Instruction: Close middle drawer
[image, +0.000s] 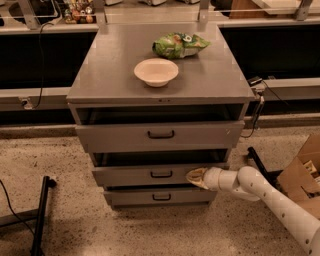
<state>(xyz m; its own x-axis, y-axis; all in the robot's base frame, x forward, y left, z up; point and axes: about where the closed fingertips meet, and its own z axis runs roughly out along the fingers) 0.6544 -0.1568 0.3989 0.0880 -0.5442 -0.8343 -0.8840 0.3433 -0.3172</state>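
The grey cabinet (160, 90) has three drawers. The middle drawer (145, 175) has a low wide grey front with a small dark handle (161, 174); it stands out only a little, with a narrow dark gap above it. My gripper (192, 176) reaches in from the lower right on a white arm (270, 197) and rests against the right part of the middle drawer's front. The top drawer (155, 136), with the wider handle, also stands slightly out. The bottom drawer (161, 197) sits below.
A white bowl (156, 72) and a green bag (180, 45) lie on the cabinet top. A cardboard box (302, 175) stands on the floor at the right. A black stand leg (41, 215) lies at the lower left. Cables hang at the cabinet's right side.
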